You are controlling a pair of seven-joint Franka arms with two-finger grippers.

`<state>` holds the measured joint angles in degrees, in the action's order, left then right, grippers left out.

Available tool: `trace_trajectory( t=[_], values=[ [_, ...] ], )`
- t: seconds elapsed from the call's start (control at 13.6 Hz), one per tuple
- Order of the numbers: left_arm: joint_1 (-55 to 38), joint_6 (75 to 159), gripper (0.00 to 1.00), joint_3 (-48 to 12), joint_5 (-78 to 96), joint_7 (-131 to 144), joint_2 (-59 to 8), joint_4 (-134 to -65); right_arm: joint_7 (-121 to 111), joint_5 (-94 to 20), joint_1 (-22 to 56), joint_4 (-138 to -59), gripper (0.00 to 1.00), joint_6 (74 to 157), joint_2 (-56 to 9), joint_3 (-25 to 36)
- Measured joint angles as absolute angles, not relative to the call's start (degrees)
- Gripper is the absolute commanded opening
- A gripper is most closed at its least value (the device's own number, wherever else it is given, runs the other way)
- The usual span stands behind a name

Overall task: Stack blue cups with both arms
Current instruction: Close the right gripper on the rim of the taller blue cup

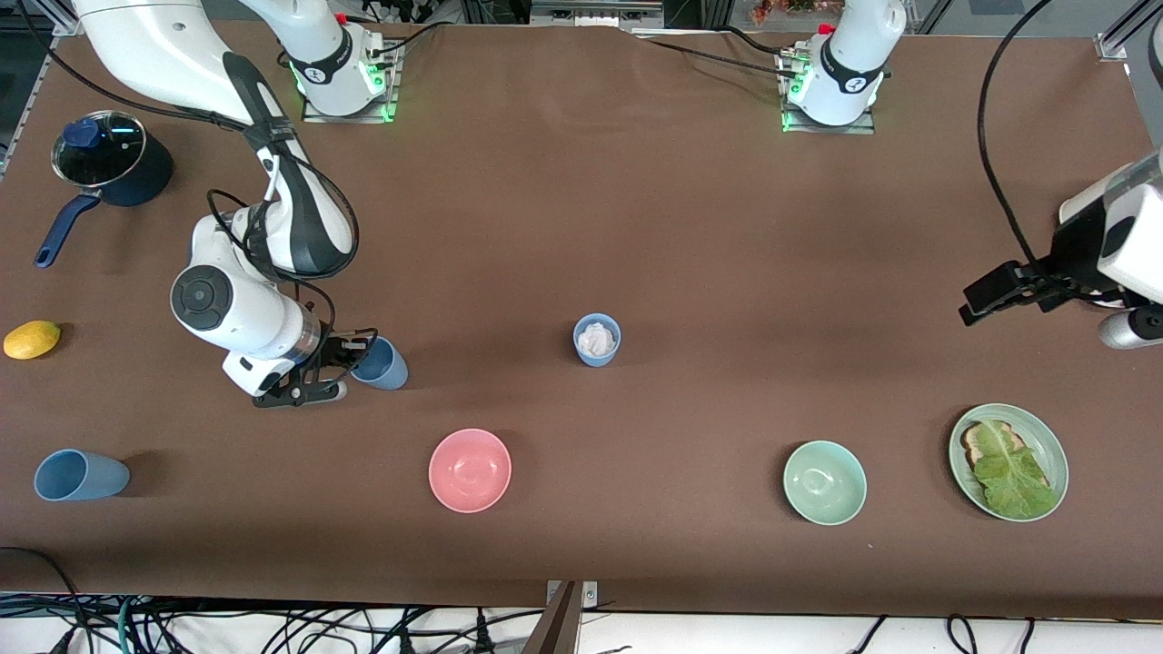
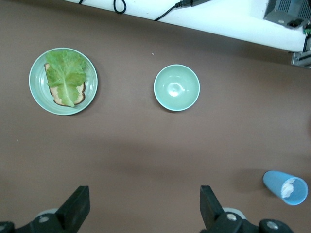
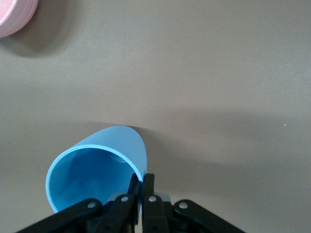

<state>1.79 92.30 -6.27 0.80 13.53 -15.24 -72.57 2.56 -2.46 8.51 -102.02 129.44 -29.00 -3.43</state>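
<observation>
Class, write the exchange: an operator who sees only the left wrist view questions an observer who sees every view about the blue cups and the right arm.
Operator: My left gripper waits open, and I see one filled cup. Are there other blue cups?
Observer: Yes. A lying cup rests on its side at the right arm's end of the table, nearer the front camera than the lemon.
Operator: And the right arm?
Observer: The right gripper is shut on the rim of a third cup.

Three blue cups (image 1: 380, 364), two bowls (image 1: 470, 470), one plate (image 1: 1047, 434), one saucepan (image 1: 114, 159), one lemon (image 1: 32, 340)
</observation>
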Motion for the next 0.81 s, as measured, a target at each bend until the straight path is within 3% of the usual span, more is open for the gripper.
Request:
trace_trajectory(
  t=[0.29, 0.81],
  values=[
    [1.73, 92.30, 1.00, -5.79, 0.80, 10.13, -15.25, -74.56, 2.56, -3.23, 8.51, -99.35, 0.00, 126.90, -28.99, -3.47],
    [1.67, 93.66, 1.00, -5.79, 0.80, 9.80, -15.22, -78.22, 2.63, -3.31, 9.51, -86.93, 0.00, 110.03, -28.90, -3.72]
  ],
)
